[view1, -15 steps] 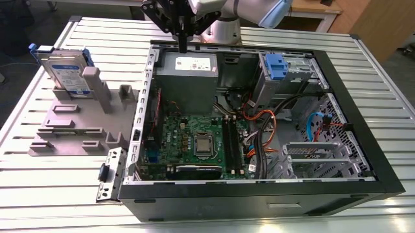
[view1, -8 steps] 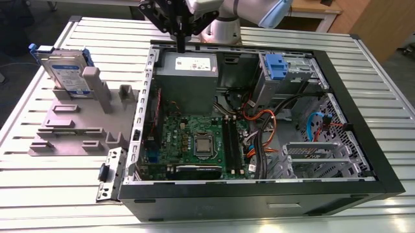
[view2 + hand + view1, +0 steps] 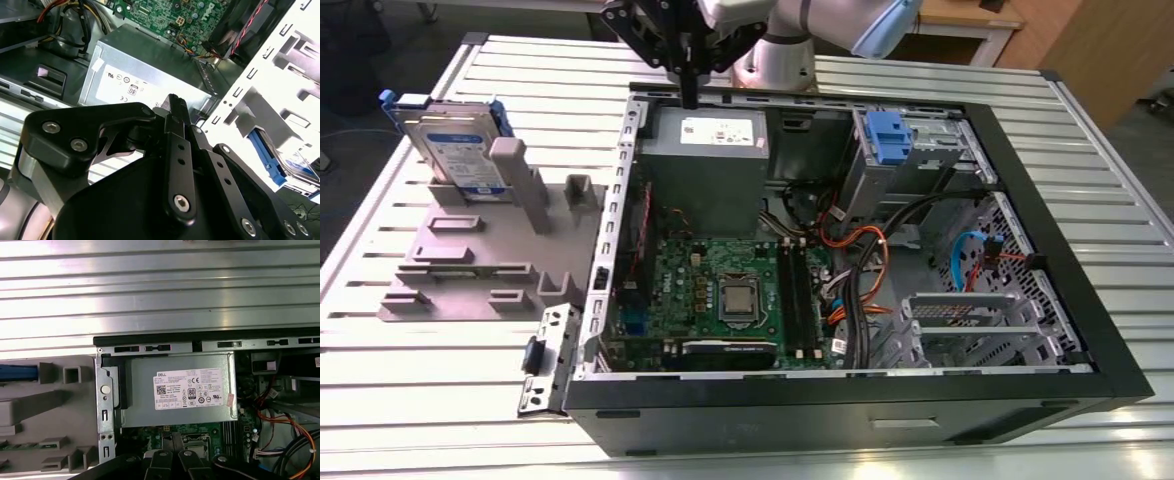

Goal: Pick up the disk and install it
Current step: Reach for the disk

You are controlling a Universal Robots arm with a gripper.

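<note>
The end effector (image 3: 688,95), clenched on nothing, hangs over the power supply (image 3: 707,160). The disk (image 3: 454,150) stands on edge in a grey fixture (image 3: 467,260), well apart from the power supply toward the exterior view's left, long axis upright.

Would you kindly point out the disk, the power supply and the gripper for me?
disk (image 3: 455,150), exterior view, on its label.
power supply (image 3: 188,389), first wrist view, on its white label.
gripper (image 3: 690,92), exterior view, between its fingertips.

Ribbed metal table (image 3: 440,400), matt grey plastic fixture (image 3: 454,250), blue-plastic-framed disk (image 3: 454,140)
</note>
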